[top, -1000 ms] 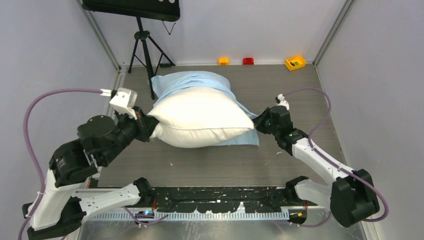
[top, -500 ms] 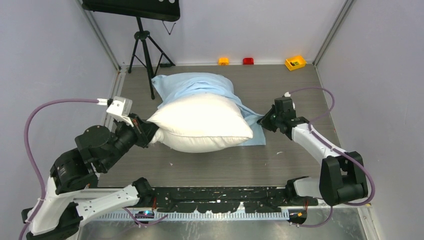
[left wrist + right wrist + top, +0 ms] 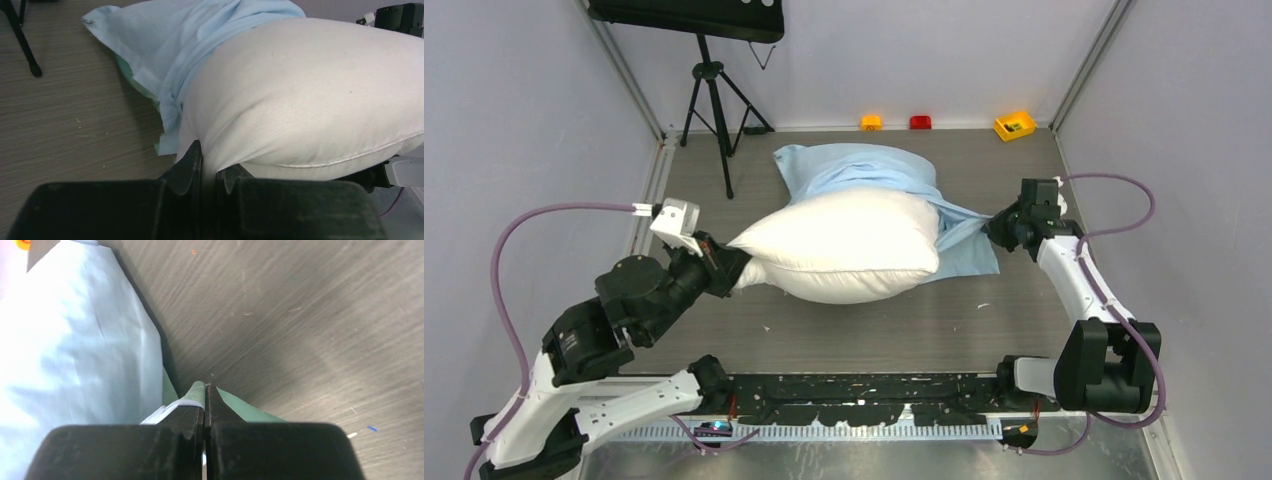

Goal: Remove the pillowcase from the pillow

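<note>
**On the right side, the case is being dragged away from the cushion**

Across the last second the right gripper (image 3: 998,226) has swung outward toward the table's right edge. Its jaws are pressed together on a fold of the large, thin, wrinkly light-blue fabric pillowcase (image 3: 854,170). The wrist view shows the pale mint-green inner side (image 3: 240,410) pinched there. The cloth now runs in a stretched band from the cushion to that gripper, and its far-left corner has slid rightward with it.

The left gripper (image 3: 727,270) has followed only a little and stays clamped on the near-left corner of the large, plump white rectangular pillow (image 3: 844,240), anchoring it.

The pillow lies mid-table with its near half bare. Its far half is under or inside the blue sack, which bunches behind it and to its right. My judgement is that the two arms pulling against each other is working, but the case is only partly off. Further pull to the right, or a regrip deeper on the cloth, looks needed.

The surface is a grey wood-grain tabletop (image 3: 874,330), lightly speckled with debris. Pale lilac-grey walls enclose it. A black tripod (image 3: 714,100) stands at the far left under a dark panel (image 3: 689,15). A small orange block (image 3: 871,122), a red block (image 3: 920,122) and a yellow box (image 3: 1014,125) sit along the far edge.
</note>
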Controlling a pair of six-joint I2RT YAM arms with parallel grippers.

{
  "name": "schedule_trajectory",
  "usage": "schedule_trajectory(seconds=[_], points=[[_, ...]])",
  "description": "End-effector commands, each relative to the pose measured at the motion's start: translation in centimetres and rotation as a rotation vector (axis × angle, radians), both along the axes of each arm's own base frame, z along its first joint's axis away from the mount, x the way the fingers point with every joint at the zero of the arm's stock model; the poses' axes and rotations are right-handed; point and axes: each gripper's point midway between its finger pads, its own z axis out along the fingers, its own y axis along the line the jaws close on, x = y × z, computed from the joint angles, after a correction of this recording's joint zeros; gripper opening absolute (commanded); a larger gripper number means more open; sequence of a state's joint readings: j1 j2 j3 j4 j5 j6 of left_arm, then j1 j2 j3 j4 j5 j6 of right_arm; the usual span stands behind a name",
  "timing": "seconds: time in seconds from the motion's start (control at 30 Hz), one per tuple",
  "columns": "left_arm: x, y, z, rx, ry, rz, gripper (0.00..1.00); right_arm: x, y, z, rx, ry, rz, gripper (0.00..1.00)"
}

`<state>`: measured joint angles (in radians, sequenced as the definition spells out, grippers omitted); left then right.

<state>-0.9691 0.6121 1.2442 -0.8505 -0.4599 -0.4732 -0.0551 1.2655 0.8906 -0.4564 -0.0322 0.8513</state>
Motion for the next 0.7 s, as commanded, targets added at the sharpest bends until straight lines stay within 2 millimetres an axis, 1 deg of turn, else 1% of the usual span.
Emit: schedule_trajectory(seconds=[0.0, 0.07, 0.13, 0.27, 0.37, 0.4, 0.47, 0.57, 0.67], points=[[-0.5, 8.3, 7.3, -0.283, -0.202, 0.288, 0.0, -1.2, -8.0, -0.7, -0.151, 0.026, -0.304, 0.0], [-0.7, 9.6, 7.4, -0.297, -0.216, 0.322, 0.0, -1.7, -9.0, -0.7, -0.161, 0.038, -0.348, 0.0], [-0.7, 10.1, 7.2, -0.284, -0.218, 0.343, 0.0, -2.0, -9.7, -0.5, -0.164, 0.035, -0.378, 0.0], [0.1, 9.7, 6.2, -0.211, -0.199, 0.367, 0.0, -2.4, -10.7, 0.9, -0.173, -0.01, -0.431, 0.0], [0.9, 9.2, 5.1, -0.139, -0.182, 0.389, 0.0, -3.3, -11.7, 2.1, -0.186, -0.04, -0.487, 0.0], [1.2, 8.8, 4.6, -0.114, -0.174, 0.39, 0.0, -3.6, -11.9, 2.6, -0.187, -0.055, -0.503, 0.0], [2.1, 7.6, 2.9, -0.037, -0.139, 0.389, 0.0, -4.0, -12.3, 3.6, -0.189, -0.093, -0.533, 0.0], [3.7, 5.4, -0.6, 0.081, -0.068, 0.391, 0.0, -4.8, -12.5, 5.5, -0.2, -0.159, -0.564, 0.0], [4.9, 4.4, -2.8, 0.158, -0.033, 0.422, 0.0, -5.6, -12.8, 7.3, -0.222, -0.222, -0.585, 0.0]])
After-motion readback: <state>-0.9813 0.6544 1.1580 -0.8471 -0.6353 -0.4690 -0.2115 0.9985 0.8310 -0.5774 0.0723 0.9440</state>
